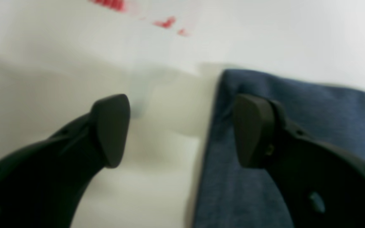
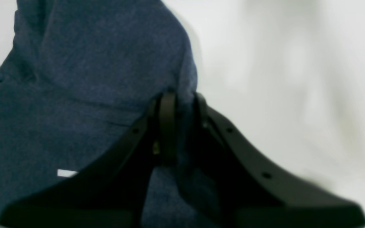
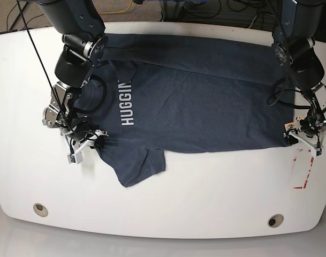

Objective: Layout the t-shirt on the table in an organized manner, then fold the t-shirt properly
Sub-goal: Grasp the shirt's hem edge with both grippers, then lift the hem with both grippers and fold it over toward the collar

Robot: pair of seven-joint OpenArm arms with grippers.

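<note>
The dark blue t-shirt (image 3: 205, 101) lies spread on the white table (image 3: 205, 193), white "HUGGIN" lettering up, one sleeve pointing toward the front edge. My right gripper (image 2: 182, 103) is shut on a fold of the t-shirt (image 2: 90, 63); in the base view it (image 3: 93, 142) sits at the shirt's left edge beside that sleeve. My left gripper (image 1: 182, 129) is open, straddling the edge of the t-shirt (image 1: 312, 107): one finger over fabric, one over bare table (image 1: 59, 63). In the base view it (image 3: 301, 138) is at the shirt's right front corner.
Red tape marks (image 3: 302, 171) lie on the table just in front of the left gripper and show blurred in the left wrist view (image 1: 166, 22). Two grey grommet holes (image 3: 40, 209) (image 3: 275, 220) sit near the front edge. Cables lie behind the table.
</note>
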